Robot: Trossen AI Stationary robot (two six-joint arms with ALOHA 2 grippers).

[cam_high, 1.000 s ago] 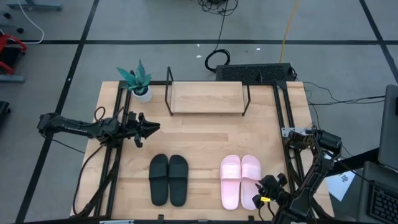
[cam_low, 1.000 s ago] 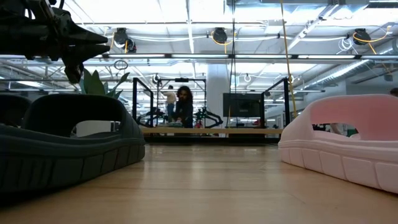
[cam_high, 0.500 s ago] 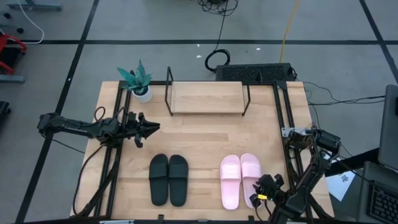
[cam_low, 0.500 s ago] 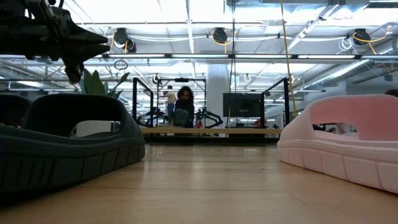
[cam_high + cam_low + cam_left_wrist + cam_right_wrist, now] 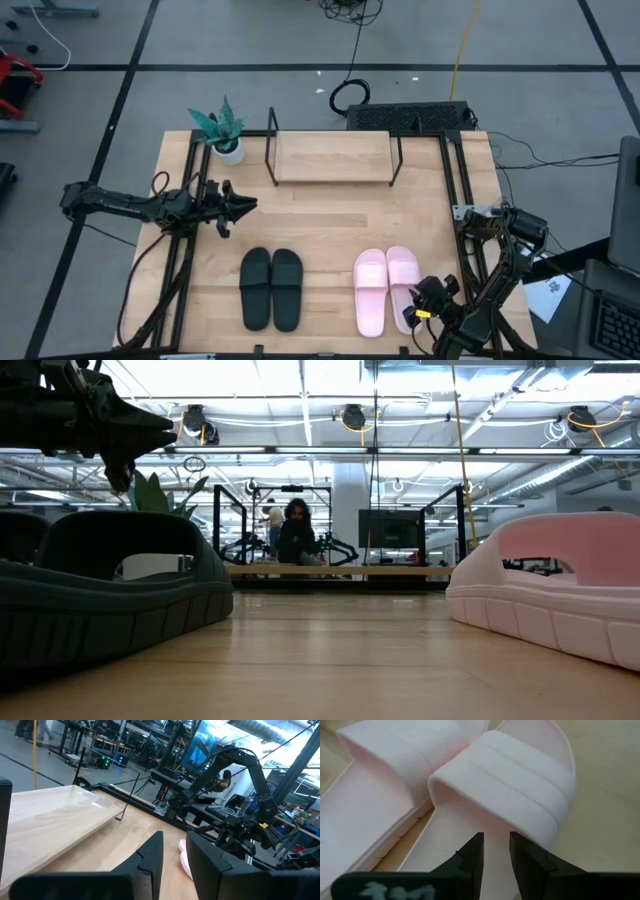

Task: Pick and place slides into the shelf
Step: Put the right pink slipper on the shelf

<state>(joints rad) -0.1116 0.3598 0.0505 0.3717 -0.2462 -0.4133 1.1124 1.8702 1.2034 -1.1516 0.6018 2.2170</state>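
Two black slides (image 5: 270, 289) and two pink slides (image 5: 388, 290) lie sole down, side by side, near the table's front edge. The low view shows one black slide (image 5: 110, 590) and one pink slide (image 5: 560, 590). The shelf (image 5: 333, 157) stands at the far edge with nothing on its board (image 5: 55, 815). My right gripper (image 5: 418, 306) slants down over the heel half of the right pink slide (image 5: 505, 775), just behind its strap. Its fingers stand narrowly open (image 5: 495, 845). My left gripper (image 5: 246, 205) hovers level at the left, narrowly open (image 5: 175, 845), holding nothing. My right gripper comes at the right pink slide's footbed (image 5: 492, 820) slanting down from the near right, behind the strap. Whether its fingertips touch the footbed, I cannot tell. The slide lies flat on the table.
A potted plant (image 5: 222, 130) stands at the far left beside the shelf. Black metal rails (image 5: 180, 270) run along both sides of the table. Bare wood lies between the slides and the shelf. A person (image 5: 297, 535) is in the room beyond the table.
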